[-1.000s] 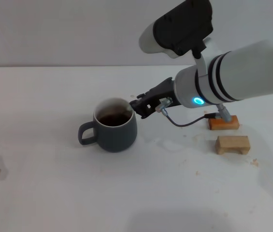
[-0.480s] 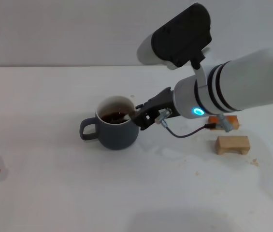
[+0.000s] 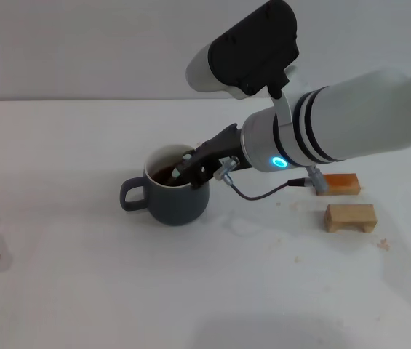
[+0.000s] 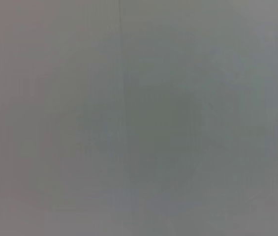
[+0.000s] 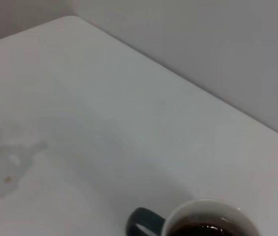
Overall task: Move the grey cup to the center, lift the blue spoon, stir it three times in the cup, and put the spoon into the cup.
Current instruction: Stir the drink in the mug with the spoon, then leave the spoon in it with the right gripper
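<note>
My head camera is looking forward and down over the white worktop (image 3: 81,276), taking in the grey cup (image 3: 172,196) near the middle and my right arm (image 3: 336,131) reaching in from the right. My right wrist camera is sitting close above, facing down across the worktop toward the back wall, sharing the grey cup's rim and handle. My left wrist camera is showing nothing but a flat grey surface.

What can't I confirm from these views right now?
- Blue spoon: head view shows only a pale tip by the right gripper; its bowl is hidden inside the squat dark blue-grey ceramic cup.
- Cup: cut by right wrist view's edge.
- Left gripper: only its dark tip shows, at the left edge of the head and right wrist views; left wrist view is blank grey.
</note>
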Tool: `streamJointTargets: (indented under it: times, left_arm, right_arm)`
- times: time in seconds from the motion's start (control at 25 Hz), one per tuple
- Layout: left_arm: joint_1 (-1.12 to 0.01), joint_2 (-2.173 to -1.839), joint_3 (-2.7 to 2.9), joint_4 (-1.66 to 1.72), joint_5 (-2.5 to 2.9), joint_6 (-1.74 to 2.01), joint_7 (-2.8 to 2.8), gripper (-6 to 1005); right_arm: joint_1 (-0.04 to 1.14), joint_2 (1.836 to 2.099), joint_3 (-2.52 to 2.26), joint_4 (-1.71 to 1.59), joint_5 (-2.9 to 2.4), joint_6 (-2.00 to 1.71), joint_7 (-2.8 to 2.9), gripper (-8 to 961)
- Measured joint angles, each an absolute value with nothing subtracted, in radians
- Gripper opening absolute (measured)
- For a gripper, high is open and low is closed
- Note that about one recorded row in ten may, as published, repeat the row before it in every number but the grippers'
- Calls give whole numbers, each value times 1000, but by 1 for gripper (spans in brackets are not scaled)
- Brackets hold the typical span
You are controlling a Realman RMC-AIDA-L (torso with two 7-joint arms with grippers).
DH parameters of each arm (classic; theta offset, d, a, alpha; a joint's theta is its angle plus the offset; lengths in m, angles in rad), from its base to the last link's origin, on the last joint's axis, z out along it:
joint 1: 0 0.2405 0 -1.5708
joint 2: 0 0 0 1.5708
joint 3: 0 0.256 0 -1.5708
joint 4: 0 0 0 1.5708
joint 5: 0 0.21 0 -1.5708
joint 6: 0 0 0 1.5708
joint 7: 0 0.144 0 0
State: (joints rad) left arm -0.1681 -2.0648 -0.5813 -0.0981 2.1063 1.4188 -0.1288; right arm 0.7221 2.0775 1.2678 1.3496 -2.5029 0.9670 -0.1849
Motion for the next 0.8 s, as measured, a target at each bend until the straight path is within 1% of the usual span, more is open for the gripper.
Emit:
streamJointTargets:
  times: [0.28, 0.8]
  left_arm:
    - [-171, -2065, -581, -97, 2106, 1419, -129, -2]
    - [-170, -2065, -581, -97, 2106, 1419, -129, -2]
  right_arm:
    - [729, 2075, 1294, 1305, -2521, 946, -208, 125]
    - [695, 2078, 1298, 1343, -2527, 965, -208, 123]
